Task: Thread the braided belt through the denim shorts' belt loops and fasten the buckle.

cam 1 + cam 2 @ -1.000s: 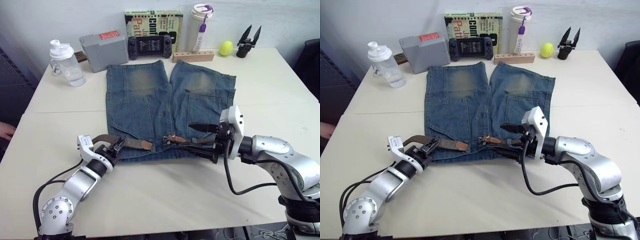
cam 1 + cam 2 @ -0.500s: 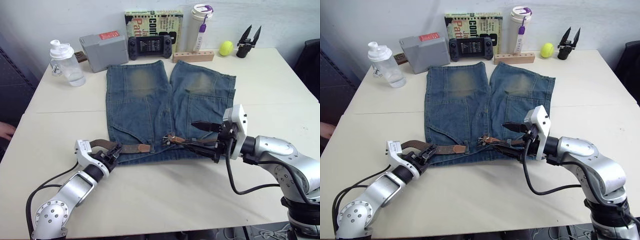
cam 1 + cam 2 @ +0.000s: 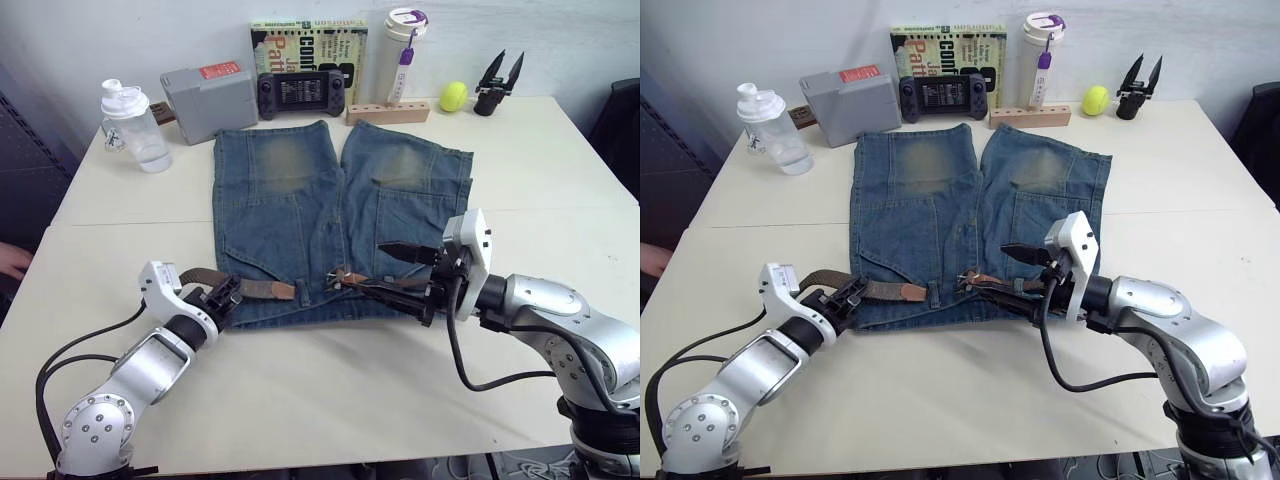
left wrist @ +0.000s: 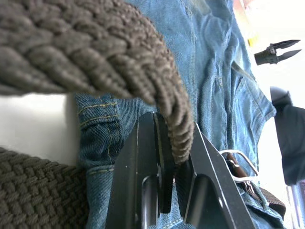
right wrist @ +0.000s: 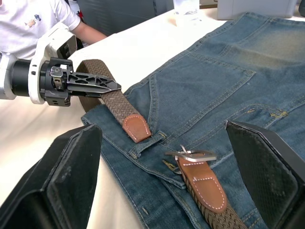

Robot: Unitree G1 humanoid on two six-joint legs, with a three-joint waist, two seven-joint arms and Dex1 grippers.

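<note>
The denim shorts (image 3: pixel 300 200) lie flat with the waistband toward me. The braided belt (image 3: pixel 262 289) curves off the shorts' left corner. My left gripper (image 3: pixel 226 294) is shut on it there, and the fingers (image 4: pixel 143 181) pinch the weave. The belt's leather tip (image 5: pixel 136 129) rests on the waistband beside a belt loop (image 5: pixel 147 144). The buckle (image 3: pixel 345 277) lies at the waistband's middle, its strap running right under my right gripper (image 3: pixel 392 272). That gripper is open, its fingers on either side of the waistband, holding nothing.
Along the table's far edge stand a clear bottle (image 3: pixel 130 125), a grey box (image 3: pixel 208 98), a game console (image 3: pixel 300 93), a book (image 3: pixel 308 45), a tumbler (image 3: pixel 398 50), a wooden block (image 3: pixel 388 110), a yellow ball (image 3: pixel 453 96) and a black tool (image 3: pixel 497 80). A person's hand (image 3: pixel 10 262) rests at the left.
My left arm has drawn slightly left with the belt, and the leather tip has slid a little left along the waistband. The right gripper has barely moved.
</note>
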